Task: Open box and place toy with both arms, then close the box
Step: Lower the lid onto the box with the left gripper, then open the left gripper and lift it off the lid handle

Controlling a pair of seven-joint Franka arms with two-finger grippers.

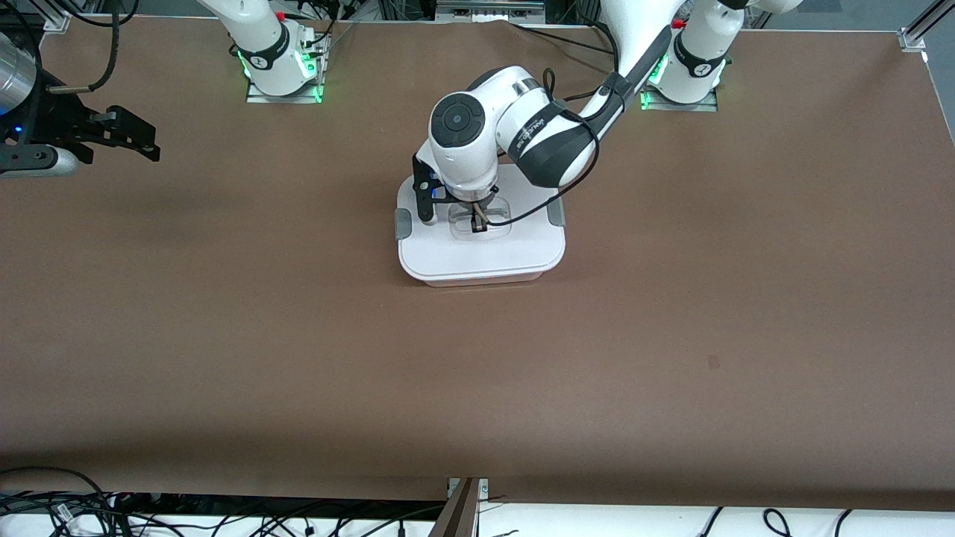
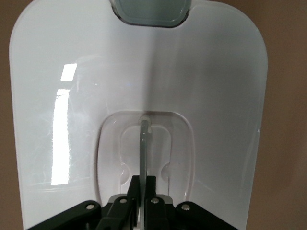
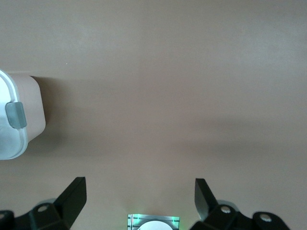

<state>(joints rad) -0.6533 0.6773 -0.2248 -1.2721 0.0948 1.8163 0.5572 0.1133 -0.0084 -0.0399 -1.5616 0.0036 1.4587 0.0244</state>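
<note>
While the lid (image 1: 481,250) sits on the box (image 1: 483,280), the item stands mid-bench, somewhat toward the bases' edge, well apart from every corner. Box: pink translucent tub, seen as a thin strip under the lid's near rim in the front view and as a rounded corner in the right wrist view (image 3: 29,108). Lid: white, rounded rectangle, one grey clip (image 1: 403,223) on the side toward the right arm's end, another (image 1: 555,213) toward the left arm's end; the first shows again in the right wrist view (image 3: 17,115). Handle (image 2: 144,143): clear, upright fin in a recessed well at lid centre. Left gripper (image 1: 477,221): lowered into that well, fingers clenched on the handle, black finger bases meeting around the fin in the left wrist view (image 2: 143,201). Right gripper (image 1: 123,134): raised over the bench's edge at the right arm's end, near the corner by the bases, waiting; fingers (image 3: 73,195) spread wide, nothing between them, bare brown bench (image 1: 671,335) beneath. Toy: not visible in any view; whether it lies inside the box cannot be told.
</note>
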